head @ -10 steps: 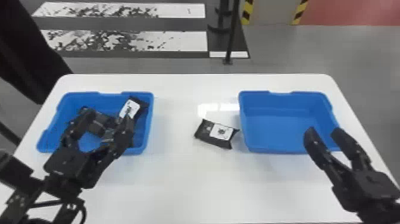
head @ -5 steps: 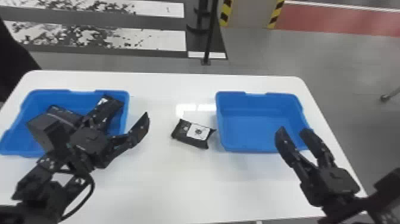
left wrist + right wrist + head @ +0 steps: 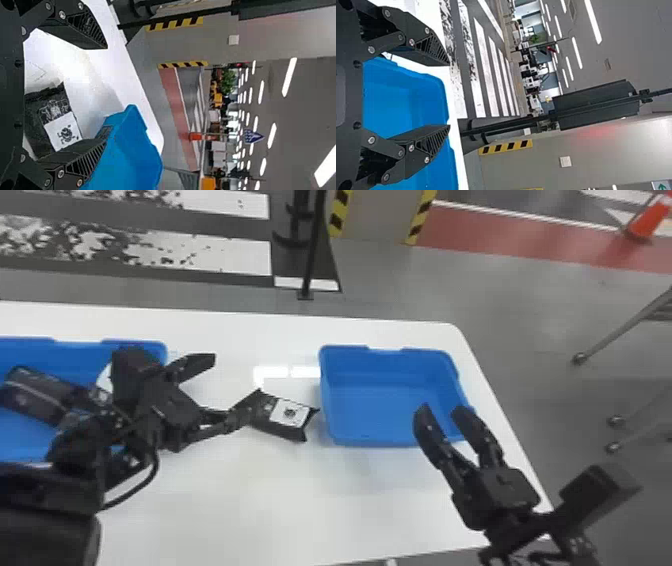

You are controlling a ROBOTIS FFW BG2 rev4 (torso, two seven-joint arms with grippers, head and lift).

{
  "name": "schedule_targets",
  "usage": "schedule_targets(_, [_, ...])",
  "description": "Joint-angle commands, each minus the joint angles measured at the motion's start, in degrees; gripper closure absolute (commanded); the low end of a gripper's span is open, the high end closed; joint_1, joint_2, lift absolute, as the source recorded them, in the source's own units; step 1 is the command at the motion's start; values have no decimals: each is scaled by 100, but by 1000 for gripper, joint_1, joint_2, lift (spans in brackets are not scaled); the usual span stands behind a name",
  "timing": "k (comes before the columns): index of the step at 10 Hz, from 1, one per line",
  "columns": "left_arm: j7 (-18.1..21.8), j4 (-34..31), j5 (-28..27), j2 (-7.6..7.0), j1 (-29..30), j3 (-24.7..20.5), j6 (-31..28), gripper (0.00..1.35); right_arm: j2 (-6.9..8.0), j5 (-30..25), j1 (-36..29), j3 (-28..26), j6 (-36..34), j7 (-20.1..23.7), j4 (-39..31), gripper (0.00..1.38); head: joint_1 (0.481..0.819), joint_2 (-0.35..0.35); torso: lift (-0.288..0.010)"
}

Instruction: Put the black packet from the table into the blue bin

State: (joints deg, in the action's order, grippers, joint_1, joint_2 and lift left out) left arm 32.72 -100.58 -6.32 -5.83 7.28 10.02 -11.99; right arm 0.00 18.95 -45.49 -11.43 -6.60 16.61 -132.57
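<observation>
The left pincer (image 3: 232, 387) gapes wide and empty, the black packet (image 3: 281, 416) beside it toward the table's right edge (image 3: 475, 377).

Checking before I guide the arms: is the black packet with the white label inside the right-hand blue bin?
No, the black packet lies on the white table, to the left of that blue bin.

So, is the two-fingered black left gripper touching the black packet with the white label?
Cannot tell. The head and left wrist views show a finger of the left gripper overlapping the black packet, but neither shows contact or a gap.
</observation>
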Motion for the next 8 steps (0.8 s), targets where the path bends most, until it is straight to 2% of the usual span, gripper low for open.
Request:
schedule_targets(1, [7, 559, -328, 29, -475, 449, -66, 199, 5, 1, 7, 0, 0, 0, 3, 510, 695, -257, -110])
schedule_targets(5, [-2, 1852, -1048, 126, -1347, 1100, -150, 203, 5, -22, 21, 0, 0, 0, 45, 510, 695, -314, -110])
schedule_targets(8, [-11, 2359, -1139, 99, -1699, 1672, -460, 205, 5, -22, 106, 34, 0, 9, 101, 510, 695, -339, -110])
